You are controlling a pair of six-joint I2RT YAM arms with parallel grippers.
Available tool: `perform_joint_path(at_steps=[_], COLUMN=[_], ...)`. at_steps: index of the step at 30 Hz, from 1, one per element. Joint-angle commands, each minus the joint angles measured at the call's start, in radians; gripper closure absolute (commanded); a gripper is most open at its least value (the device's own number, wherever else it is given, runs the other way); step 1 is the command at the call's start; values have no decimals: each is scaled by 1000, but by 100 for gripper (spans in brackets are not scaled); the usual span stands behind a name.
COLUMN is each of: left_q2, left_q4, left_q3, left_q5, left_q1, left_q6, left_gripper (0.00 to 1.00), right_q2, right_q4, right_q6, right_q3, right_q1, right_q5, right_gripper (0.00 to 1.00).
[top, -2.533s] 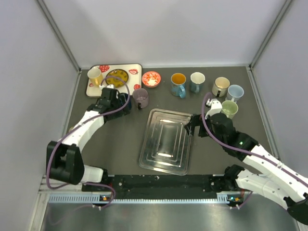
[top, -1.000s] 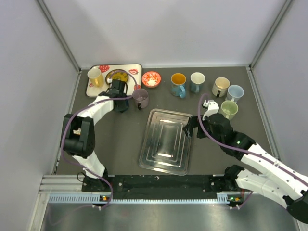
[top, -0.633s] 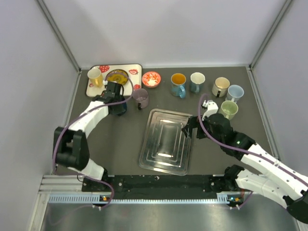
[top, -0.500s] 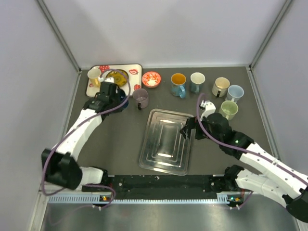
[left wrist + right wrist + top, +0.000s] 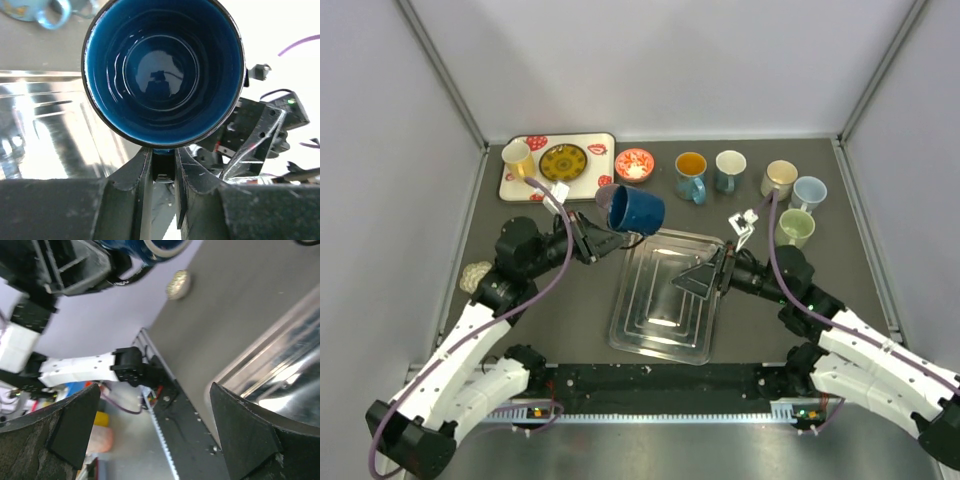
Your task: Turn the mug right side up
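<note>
The mug is dark blue and hangs in the air on its side above the far left corner of the metal tray. My left gripper is shut on its handle. In the left wrist view the mug's mouth faces the camera, and the handle is pinched between my gripper. My right gripper stands open over the right part of the tray, holding nothing. In the right wrist view the gripper is spread wide, with the mug at the top edge.
Several upright mugs stand at the back right, among them an orange-lined one and a green one. A patterned tray at the back left holds a plate and a yellow cup. A red bowl sits beside it. A pale bowl lies at the left.
My left arm has lifted the blue mug from beside the patterned tray and swung it right, over the metal tray's corner. My right gripper has turned and risen a little over the tray.
</note>
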Motion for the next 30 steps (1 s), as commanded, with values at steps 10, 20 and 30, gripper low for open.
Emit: perform_joint_path(at_steps=[10,20,30], left_q2=[-39,12,4], left_q4=[627,647,629], left_q3=[-162,-131,-150], left_q5=[9,9,27], left_q1=[-180,-237,-272], left_q6=[-243,-246,-254], left_gripper=[100,100,100], right_q2=[80,166,178], right_q4=[450,539,583], right_q6=[179,177,171], right_q3=[-14,37,55], right_q1=[51,51,48], right_q5=[-5,6,30], right_gripper=[20,31,41])
